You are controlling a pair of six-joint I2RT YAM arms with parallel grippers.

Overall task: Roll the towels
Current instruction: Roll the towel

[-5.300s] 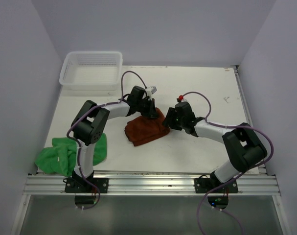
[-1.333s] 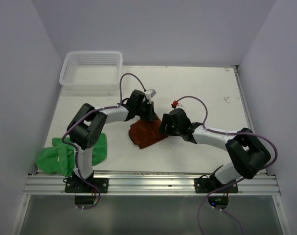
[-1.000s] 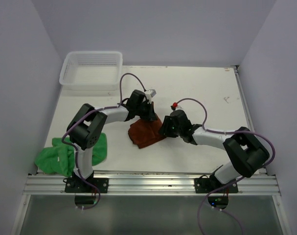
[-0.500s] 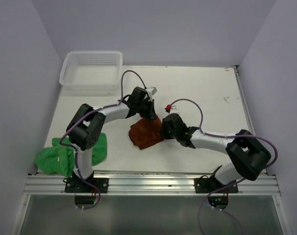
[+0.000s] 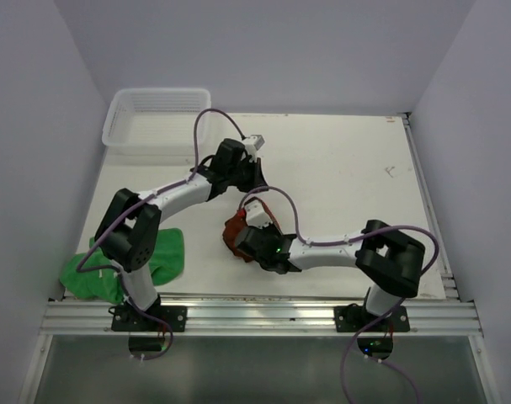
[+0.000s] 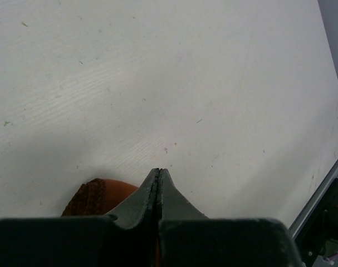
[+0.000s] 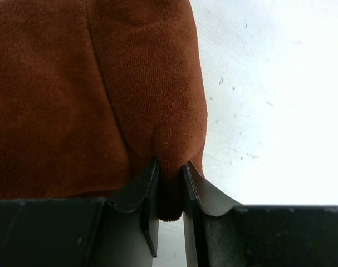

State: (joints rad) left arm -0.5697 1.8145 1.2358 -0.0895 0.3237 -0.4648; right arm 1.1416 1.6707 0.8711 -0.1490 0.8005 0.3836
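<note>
The rust-brown towel point(image 5: 231, 227) lies bunched small at the table's middle. My right gripper point(image 5: 242, 237) is shut on a thick fold of it. In the right wrist view the fold point(image 7: 157, 111) is pinched between the fingertips of the gripper point(image 7: 170, 167). My left gripper point(image 5: 253, 178) is shut and sits just beyond the towel, apart from it. In the left wrist view the gripper's point(image 6: 158, 171) tips meet with nothing between them, and a towel corner point(image 6: 93, 197) shows at lower left. The bright green towel point(image 5: 112, 265) lies crumpled at the near left by the left arm's base.
A white mesh basket point(image 5: 120, 135) stands at the far left corner. The aluminium rail point(image 5: 255, 316) runs along the near edge. The right arm stretches low across the near middle of the table point(image 5: 356, 168).
My right gripper has swept left and nearer, pulling the brown towel's fold over so the towel bunches smaller. My left gripper has come off the towel's far edge and moved away.
</note>
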